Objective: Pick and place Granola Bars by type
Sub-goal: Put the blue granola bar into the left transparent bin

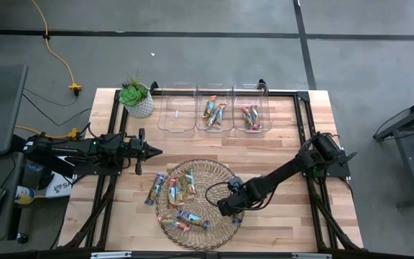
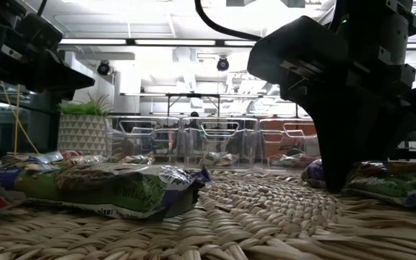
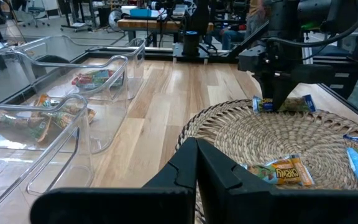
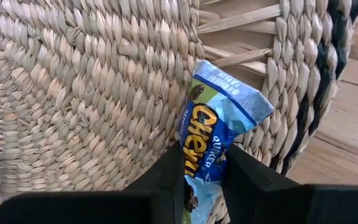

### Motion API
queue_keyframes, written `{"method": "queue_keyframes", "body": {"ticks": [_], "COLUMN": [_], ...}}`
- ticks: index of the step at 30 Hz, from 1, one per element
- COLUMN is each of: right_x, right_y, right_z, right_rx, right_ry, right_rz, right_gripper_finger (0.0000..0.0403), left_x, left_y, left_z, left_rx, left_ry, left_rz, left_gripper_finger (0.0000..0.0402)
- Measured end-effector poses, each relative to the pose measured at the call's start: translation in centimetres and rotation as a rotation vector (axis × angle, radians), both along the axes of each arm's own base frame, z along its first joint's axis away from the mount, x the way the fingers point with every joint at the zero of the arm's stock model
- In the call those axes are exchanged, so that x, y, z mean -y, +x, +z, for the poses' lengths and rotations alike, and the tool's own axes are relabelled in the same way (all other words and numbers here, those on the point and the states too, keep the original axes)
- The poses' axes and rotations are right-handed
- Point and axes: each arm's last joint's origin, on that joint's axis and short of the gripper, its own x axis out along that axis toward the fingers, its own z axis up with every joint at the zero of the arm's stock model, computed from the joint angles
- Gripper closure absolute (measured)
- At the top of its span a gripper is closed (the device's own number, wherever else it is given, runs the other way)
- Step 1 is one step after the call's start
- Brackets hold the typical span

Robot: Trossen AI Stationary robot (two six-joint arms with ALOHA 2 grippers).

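Pinched in the right gripper [image 4: 204, 171], closest to its wrist camera: a blue-wrapped granola bar [image 4: 215, 134], lying at the edge of the wicker mat [image 4: 79, 87] on the side nearest the right arm. The dark fingers sit on either flank of the wrapper, narrowed onto it; the bar rests on the weave, not yet lifted.

To do this step well (my judgement): finish the squeeze on the bar's middle, not the crimped end, then raise straight up so the foil does not snag on the mat's rim. Slippery wrapper; a grip too light could let it slide out on the way to the bins.

Left gripper [image 1: 148, 151] waits over bare desk [image 1: 279, 144] beside the mat, fingers closed on nothing.

Counts from the high view:
- clear bins [image 1: 215, 109] at the far edge: three, side by side.
- left bin: no bars seen.
- middle bin: two or three green/tan bars, hard to separate.
- right bin: two or three pink/red bars, likewise.
- mat: roughly seven or eight bars, some overlapping.
- one bar [image 1: 154, 188] on the desk just off the mat's left edge.
- potted plant [image 1: 135, 98]: one, at the far left corner.
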Motion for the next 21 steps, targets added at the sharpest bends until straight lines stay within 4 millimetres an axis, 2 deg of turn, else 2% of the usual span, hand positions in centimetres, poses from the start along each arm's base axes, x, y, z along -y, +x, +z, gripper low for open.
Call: {"method": "queue_keyframes", "body": {"ticks": [12, 21], "right_x": [0.2, -0.4], "right_y": [-0.2, 1.1], "right_z": [2.2, 3.4], "right_rx": [0.077, 0.242], "right_ry": [-0.007, 0.068], "right_rz": [0.0, 0.055], "right_gripper_finger": [0.0349, 0.0361], "left_x": [0.0, 0.0], "left_y": [0.0, 0.0], "left_z": [0.0, 0.0], "left_rx": [0.0, 0.0], "left_ry": [0.0, 0.0], "left_rz": [0.0, 0.0], "left_gripper_finger": [0.04, 0.04]}}
